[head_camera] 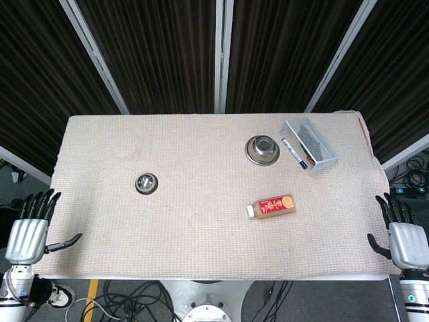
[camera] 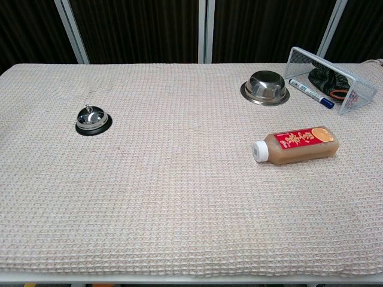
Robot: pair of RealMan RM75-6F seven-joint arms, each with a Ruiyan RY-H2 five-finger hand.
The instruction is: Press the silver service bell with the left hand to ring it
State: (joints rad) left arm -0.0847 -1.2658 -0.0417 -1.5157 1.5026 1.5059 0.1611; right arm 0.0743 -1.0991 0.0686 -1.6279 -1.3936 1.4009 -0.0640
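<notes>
Head view: one service bell (head_camera: 147,182), two open hands (head_camera: 28,231).

my left hand (head_camera: 28,231) sits low at the left edge of the head view, back of the hand up toward the camera, fingers spread and pointing away from me, thumb stuck out sideways to the right. it holds nothing. my right hand (head_camera: 404,236) mirrors it at the right edge: fingers apart, thumb out to the left, nothing in it. neither hand appears in the chest view.
</notes>
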